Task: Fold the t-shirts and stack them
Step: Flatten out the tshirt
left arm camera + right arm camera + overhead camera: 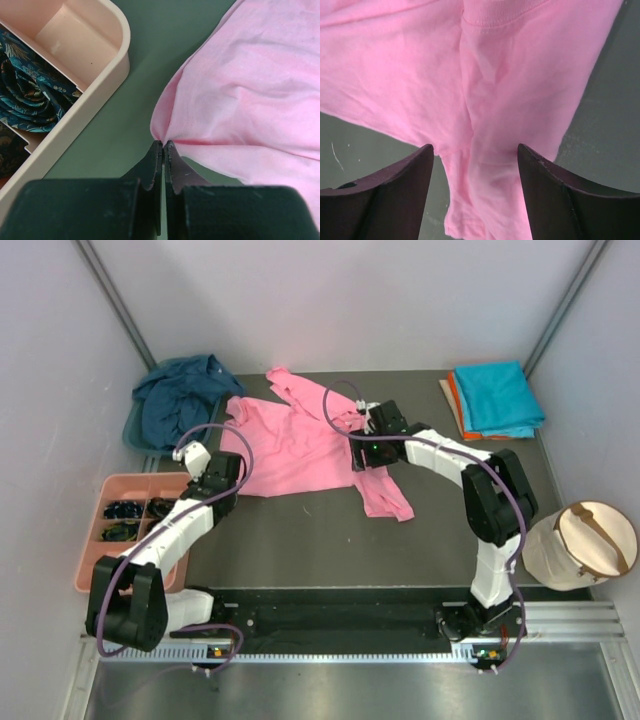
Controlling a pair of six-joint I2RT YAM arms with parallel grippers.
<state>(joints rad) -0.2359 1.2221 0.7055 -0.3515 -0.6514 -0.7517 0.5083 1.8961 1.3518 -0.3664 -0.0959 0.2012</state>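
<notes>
From above, the pink t-shirt (290, 445) lies rumpled across the middle of the tabletop (300, 540), toward the far edge. The navy t-shirt (180, 395) is heaped in the teal basin (133, 428) at the far left corner. The turquoise t-shirt (498, 395) is folded over the orange t-shirt (455, 405) at the far right corner. With one sleeve trailing toward the near edge, a pull from either side could drag the cloth askew rather than flatten it.

At the left wrist, the left fingers (152, 165) are closed on only a thin pinch of the pink hem, just beside the salmon tray (100, 95). So small a bite may slip free under tension, and a move leftward could snag the tray wall.

At the right wrist, the right fingers (395, 195) stand open, astride a bunched ridge of pink cloth. Closing there may catch several layers at once, locking a crease into the fold.
</notes>
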